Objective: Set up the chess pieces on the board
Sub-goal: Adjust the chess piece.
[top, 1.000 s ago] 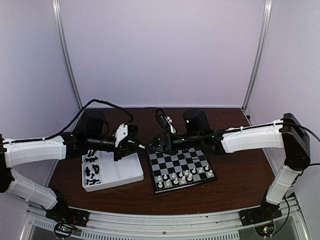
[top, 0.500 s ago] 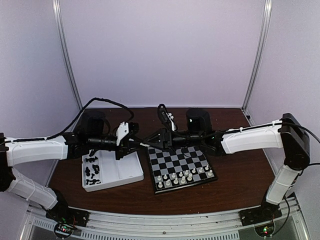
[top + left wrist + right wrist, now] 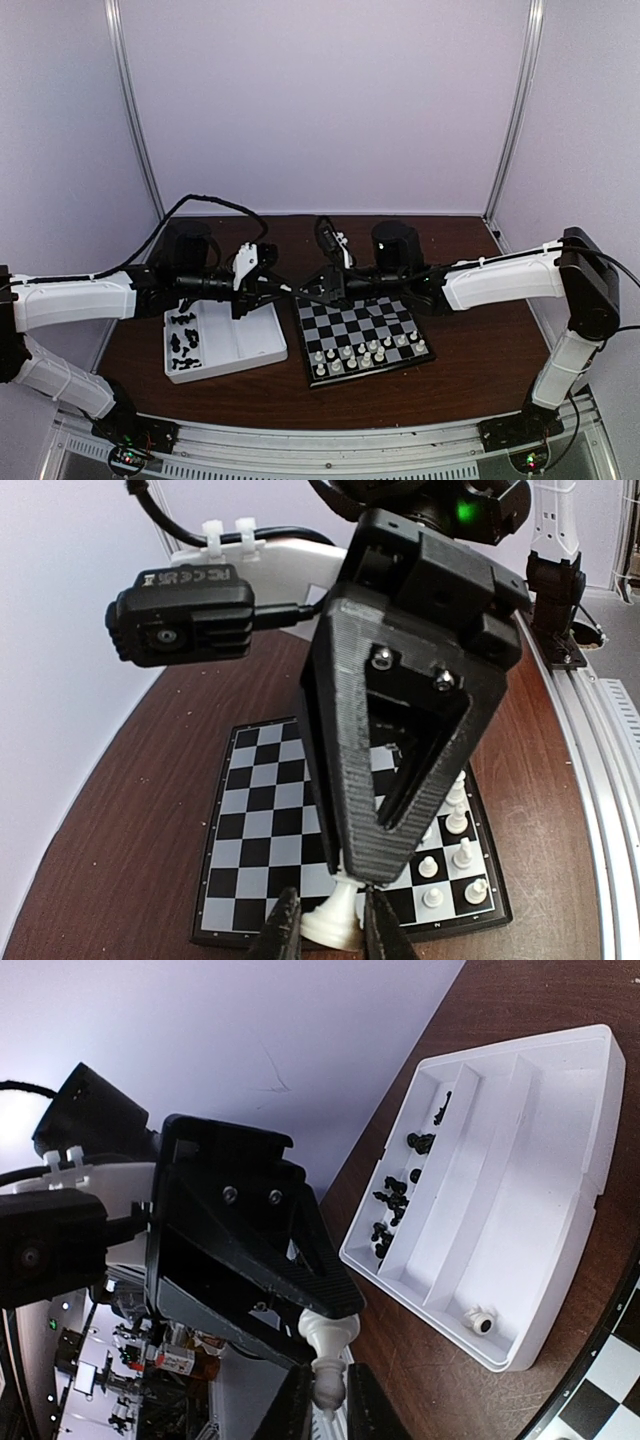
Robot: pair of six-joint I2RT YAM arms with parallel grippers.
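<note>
Meeting in mid-air just off the board's (image 3: 340,325) far left corner, our two grippers share one white piece (image 3: 336,918). Our left gripper (image 3: 333,928) has its fingers clamped on the piece's round base. Our right gripper (image 3: 328,1405) comes from the board side, and its fingers sit tight against the piece's slim upper part, as far as the wrist view shows. The piece hangs between them, touching nothing else.

We judge this to be a handover. The tray (image 3: 250,345) lies left of the board, on the left arm's side, while the board sits within easier reach of the right arm. Holding the base leaves the head free for the other gripper. A grip on the head should then let the right arm lower the piece base first onto a square.

On the board, white pieces (image 3: 365,352) fill most of the two nearest rows, and the far rows are bare. Black pieces (image 3: 182,335) lie heaped in the tray compartment farthest from the board, so we judge the task to be under half done.

The risk now is release timing. If the left fingers part before the right grip is firm, the piece drops to the table (image 3: 470,350).
</note>
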